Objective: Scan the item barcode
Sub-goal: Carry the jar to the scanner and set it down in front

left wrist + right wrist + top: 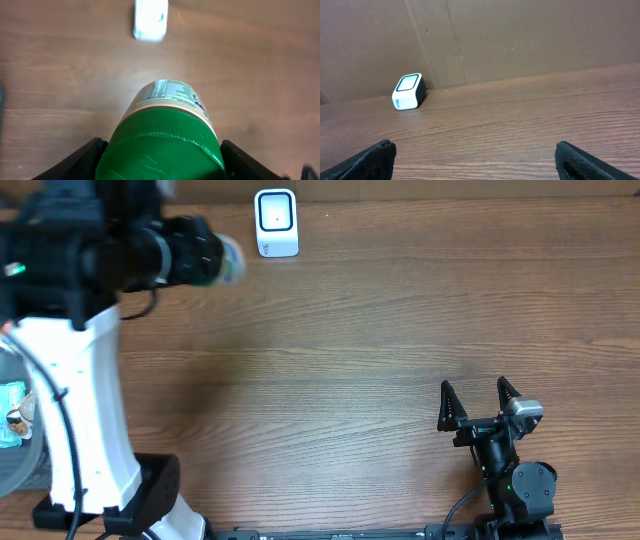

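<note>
Presenting step: my left end effector (161, 159) is clamped half-open on the green-lidded, cream-labelled plastic jar (167, 115), small white box scanner (150, 19) ahead of it on the desk (350, 380); next I'd roll the jar until its barcode faces the scanner window.

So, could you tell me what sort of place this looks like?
Probably a lab test bench mimicking a checkout: a wooden table, a cardboard backdrop, a small white scanner, and the left end effector holding a green-lidded jar.
</note>
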Available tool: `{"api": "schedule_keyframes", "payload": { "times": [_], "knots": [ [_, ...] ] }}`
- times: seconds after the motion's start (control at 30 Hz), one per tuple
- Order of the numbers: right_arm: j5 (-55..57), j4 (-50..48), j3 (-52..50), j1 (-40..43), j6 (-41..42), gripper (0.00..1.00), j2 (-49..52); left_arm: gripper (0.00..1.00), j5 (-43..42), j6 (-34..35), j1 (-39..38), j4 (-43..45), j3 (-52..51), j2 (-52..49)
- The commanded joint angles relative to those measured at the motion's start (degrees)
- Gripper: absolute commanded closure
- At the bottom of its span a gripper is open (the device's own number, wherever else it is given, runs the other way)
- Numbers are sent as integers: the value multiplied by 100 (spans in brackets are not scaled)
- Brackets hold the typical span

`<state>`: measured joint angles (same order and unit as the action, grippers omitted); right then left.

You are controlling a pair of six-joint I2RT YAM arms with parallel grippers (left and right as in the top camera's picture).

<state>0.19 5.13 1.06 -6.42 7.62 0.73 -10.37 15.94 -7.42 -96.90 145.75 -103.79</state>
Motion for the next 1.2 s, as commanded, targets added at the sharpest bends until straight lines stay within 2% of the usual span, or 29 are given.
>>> {"api": "schedule_keyframes", "payload": {
  "times": [0.0,0.27,0.5,0.8,1.17],
  "knots": [
    [-33,-31,-59,17,-22,0,-57,51,155,-68,-382,76,-457,-155],
    [-33,-31,-59,15,-22,0,-57,51,518,28,-1250,901,-1978,-522],
    [-33,-31,-59,15,-22,0,-57,50,970,151,-1714,1587,-2804,-1108],
    [-33,-31,-59,17,-20,0,-57,51,977,151,-2048,2105,-2905,-2214],
    [-33,-31,-59,15,-22,0,-57,49,1003,210,-2048,2398,-2905,-2564]
  ]
}}
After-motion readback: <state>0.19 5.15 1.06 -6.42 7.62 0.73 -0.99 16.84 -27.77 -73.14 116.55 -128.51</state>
